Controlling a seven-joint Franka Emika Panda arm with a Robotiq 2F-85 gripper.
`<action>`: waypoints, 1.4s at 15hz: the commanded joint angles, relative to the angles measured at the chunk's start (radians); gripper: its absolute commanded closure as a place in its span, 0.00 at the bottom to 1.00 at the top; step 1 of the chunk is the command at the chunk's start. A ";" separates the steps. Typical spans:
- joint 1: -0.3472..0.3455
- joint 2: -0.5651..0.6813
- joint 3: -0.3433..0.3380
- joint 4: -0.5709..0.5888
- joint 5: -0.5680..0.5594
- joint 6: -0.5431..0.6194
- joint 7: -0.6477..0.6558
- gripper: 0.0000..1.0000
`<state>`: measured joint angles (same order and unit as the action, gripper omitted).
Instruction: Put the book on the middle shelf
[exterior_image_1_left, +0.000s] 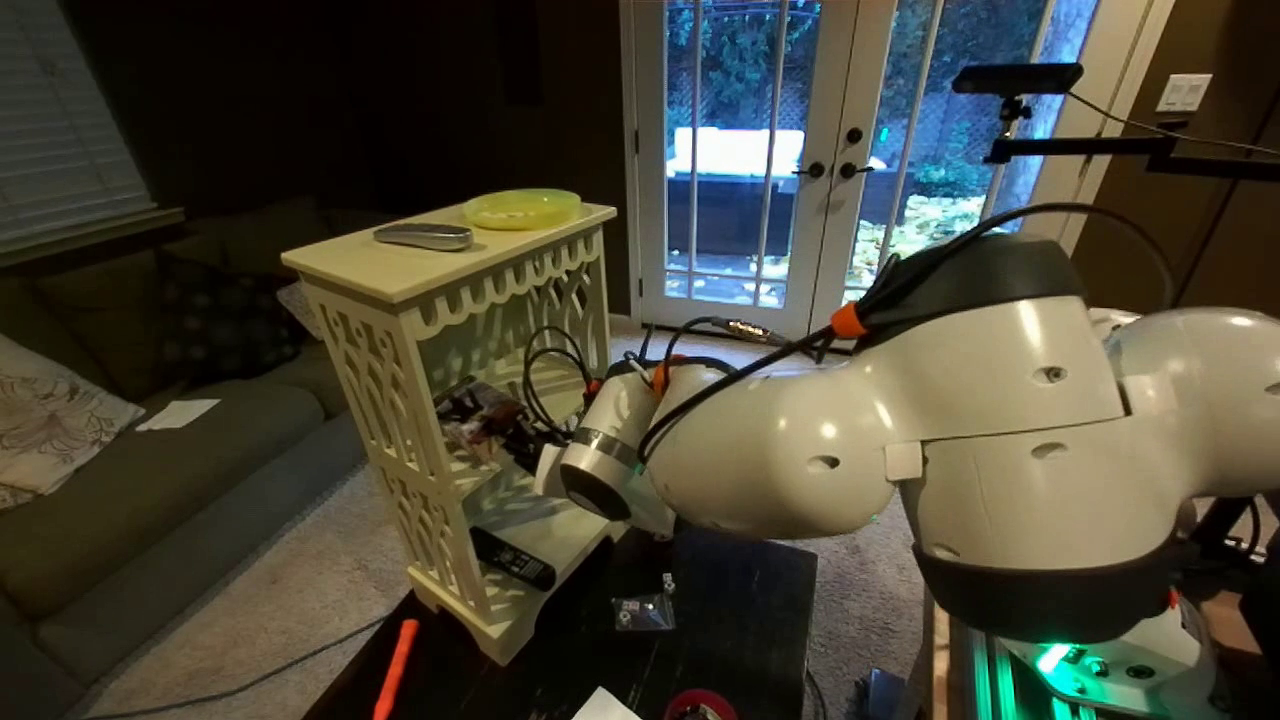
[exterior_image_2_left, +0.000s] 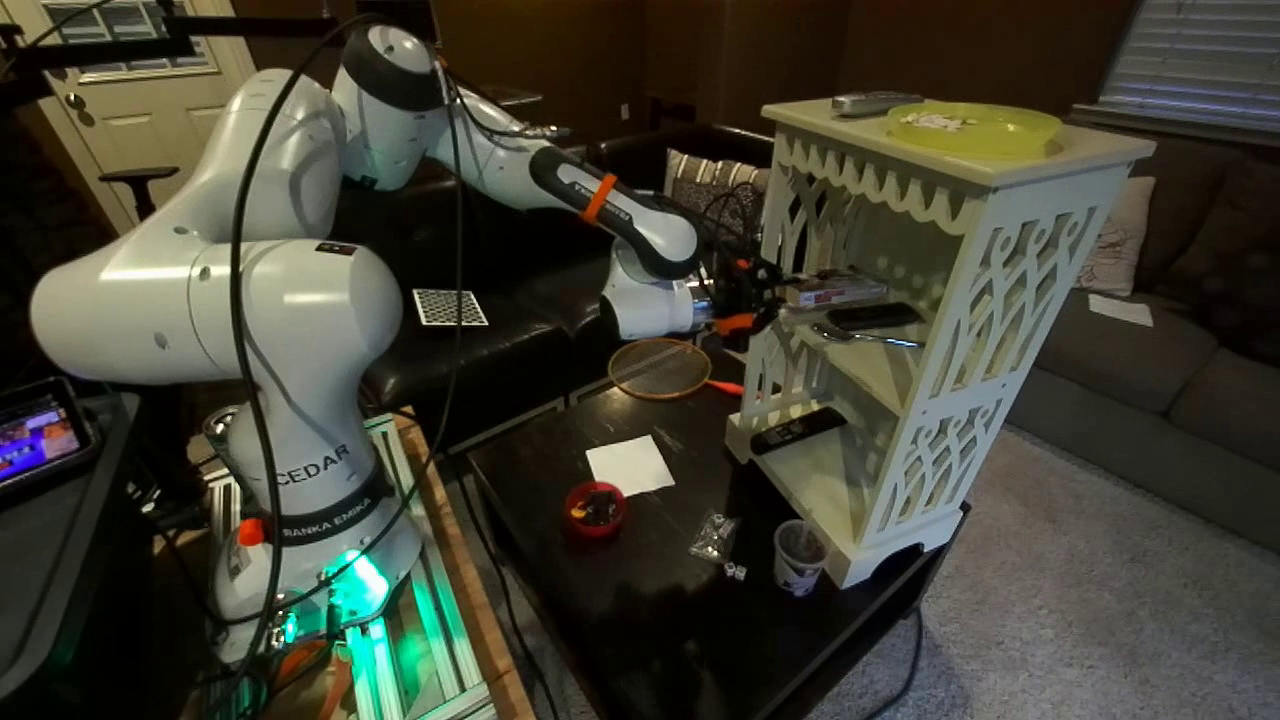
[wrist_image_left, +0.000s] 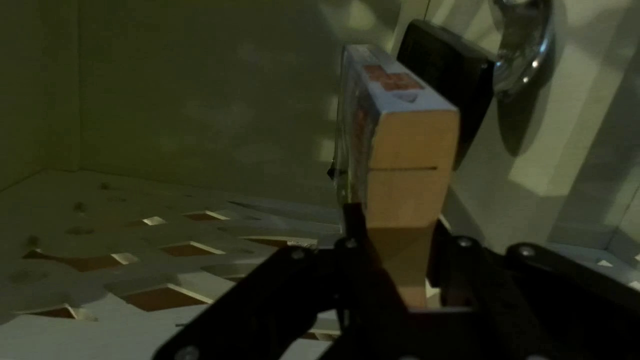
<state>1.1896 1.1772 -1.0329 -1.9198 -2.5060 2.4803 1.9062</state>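
The book (exterior_image_2_left: 835, 288) is held flat inside the cream-white rack (exterior_image_2_left: 1040, 290), at the level of the middle shelf (exterior_image_2_left: 880, 370). In an exterior view its dark reddish cover (exterior_image_1_left: 480, 415) shows behind the lattice side. My gripper (exterior_image_2_left: 778, 292) reaches in from the rack's open front. In the wrist view my gripper (wrist_image_left: 395, 225) has one finger on each face of the book (wrist_image_left: 412, 145), shut on its near end; its page edges face the camera. I cannot tell whether the book's underside touches the shelf board (wrist_image_left: 550, 200). The arm hides part of the gripper in an exterior view.
A black block-like object (exterior_image_2_left: 875, 317) and a shiny metal item (exterior_image_2_left: 865, 337) lie on the middle shelf beside the book. A black remote (exterior_image_2_left: 797, 430) lies on the lowest board. A yellow-green dish (exterior_image_2_left: 1000, 130) and silver object (exterior_image_2_left: 875, 103) sit on top.
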 joint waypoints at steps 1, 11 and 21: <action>0.007 0.120 -0.037 0.099 -0.008 0.055 0.095 0.93; -0.037 0.174 -0.107 0.135 -0.008 0.098 0.185 0.03; 0.149 -0.074 -0.103 -0.067 -0.009 0.201 0.013 0.00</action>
<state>1.2817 1.2068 -1.0981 -1.8626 -2.5059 2.6693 1.9747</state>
